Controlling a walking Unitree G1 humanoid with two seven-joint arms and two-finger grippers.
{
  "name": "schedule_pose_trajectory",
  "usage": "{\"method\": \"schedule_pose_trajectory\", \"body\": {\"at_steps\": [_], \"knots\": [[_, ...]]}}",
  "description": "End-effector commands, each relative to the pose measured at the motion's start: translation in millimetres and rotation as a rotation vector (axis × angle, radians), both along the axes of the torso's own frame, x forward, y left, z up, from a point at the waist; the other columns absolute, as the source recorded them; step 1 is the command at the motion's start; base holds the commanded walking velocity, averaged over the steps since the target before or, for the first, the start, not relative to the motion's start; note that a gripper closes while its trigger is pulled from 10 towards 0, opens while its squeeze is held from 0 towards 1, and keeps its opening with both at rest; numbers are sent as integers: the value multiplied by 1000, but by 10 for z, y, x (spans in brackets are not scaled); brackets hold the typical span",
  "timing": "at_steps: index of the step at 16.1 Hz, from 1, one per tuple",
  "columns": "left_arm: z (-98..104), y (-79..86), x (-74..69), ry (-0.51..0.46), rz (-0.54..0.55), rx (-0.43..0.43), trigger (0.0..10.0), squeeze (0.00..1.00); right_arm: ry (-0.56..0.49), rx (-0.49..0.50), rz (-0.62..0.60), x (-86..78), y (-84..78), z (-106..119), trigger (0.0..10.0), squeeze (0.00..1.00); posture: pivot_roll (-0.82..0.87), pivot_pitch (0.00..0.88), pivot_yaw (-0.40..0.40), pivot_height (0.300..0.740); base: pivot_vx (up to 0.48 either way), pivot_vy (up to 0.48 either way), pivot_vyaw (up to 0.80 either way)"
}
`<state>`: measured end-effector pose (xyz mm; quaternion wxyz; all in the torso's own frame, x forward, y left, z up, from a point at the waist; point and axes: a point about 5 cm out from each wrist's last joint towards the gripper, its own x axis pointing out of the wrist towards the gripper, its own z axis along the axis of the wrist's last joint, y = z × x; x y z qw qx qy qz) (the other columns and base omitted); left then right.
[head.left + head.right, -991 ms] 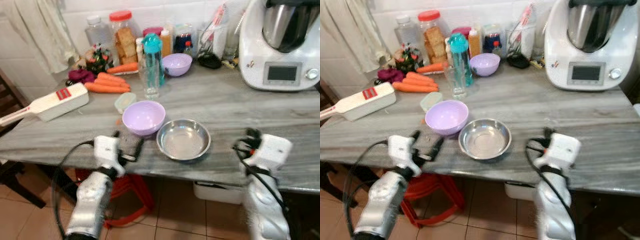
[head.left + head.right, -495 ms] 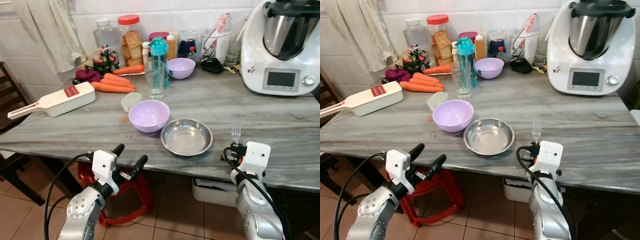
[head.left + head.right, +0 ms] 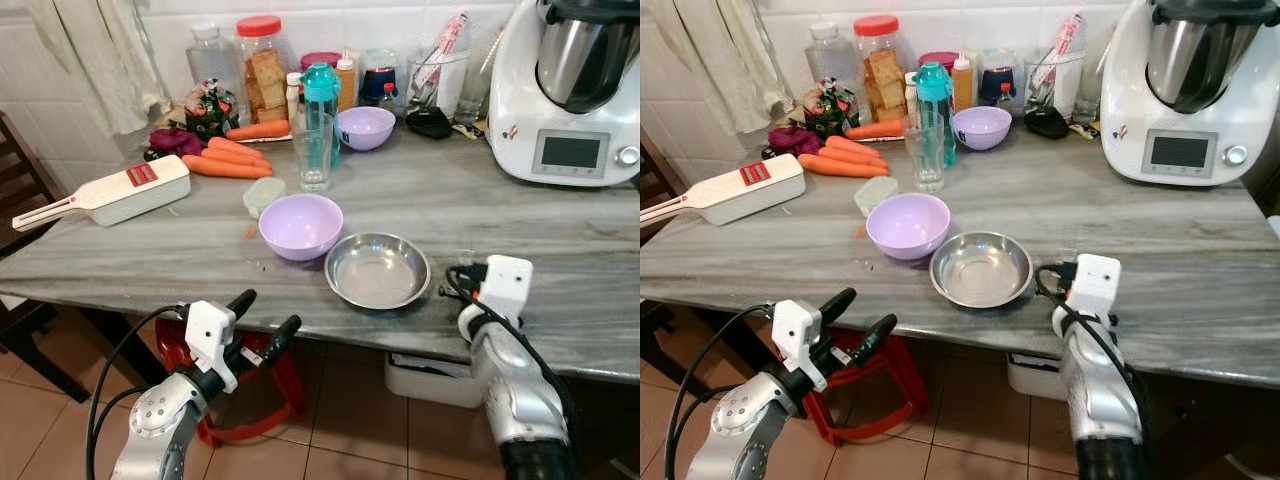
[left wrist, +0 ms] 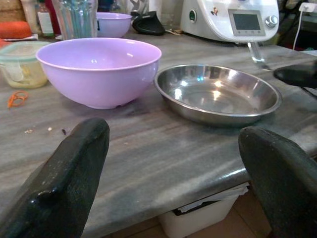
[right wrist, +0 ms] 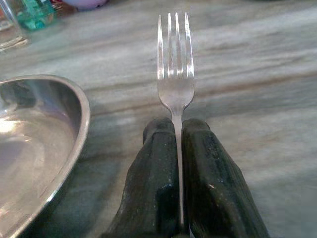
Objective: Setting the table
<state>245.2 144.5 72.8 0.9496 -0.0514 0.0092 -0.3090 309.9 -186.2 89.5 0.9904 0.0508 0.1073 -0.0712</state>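
— Right wrist view first: what are your fingers doing?

— My right gripper (image 5: 177, 163) has its two black fingers pressed together on the handle of a fork (image 5: 175, 69), tines pointing away over the grey marble table (image 3: 560, 230). The fork sits just right of the steel bowl (image 3: 377, 270), near the table's near edge.

— And the other arm?

— My left gripper (image 3: 262, 322) hangs at the near edge, a little above the height of the table top, with its fingers spread wide and nothing between them. Through its wrist camera I look across at the lilac bowl (image 4: 99, 69) and the steel bowl beside it, the two just apart.

— Anything readable on the far side?

— Not really. The white kitchen machine (image 3: 570, 90) at far right has a grey display and a knob, but I cannot read any text on it. The white slicer (image 3: 110, 192) at left carries a red label too small to read. The jar with the red lid (image 3: 260, 70) and the teal bottle (image 3: 322, 100) show no writing I can make out.

— What else stands there?

— A clear glass (image 3: 312, 152) before the bottle, carrots (image 3: 222, 160) to its left, and a second lilac bowl (image 3: 366, 127) farther back.
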Motion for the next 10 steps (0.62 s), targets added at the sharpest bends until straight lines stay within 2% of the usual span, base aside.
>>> {"method": "schedule_pose_trajectory", "body": {"at_steps": [1,6,10], "knots": [[13,22,-12,-1,-12,4,10000,0,12,13,12,39,44,-3,10000,0,-19,0,65,740,0,0,0],[23,-1,-28,-2,-31,-1,10000,0,52,35,24,97,62,-77,10000,0,-12,0,59,740,0,0,0],[14,-11,-28,-2,-40,-5,10000,0,65,44,29,77,61,-146,10000,0,-12,0,59,740,0,0,0]]}}
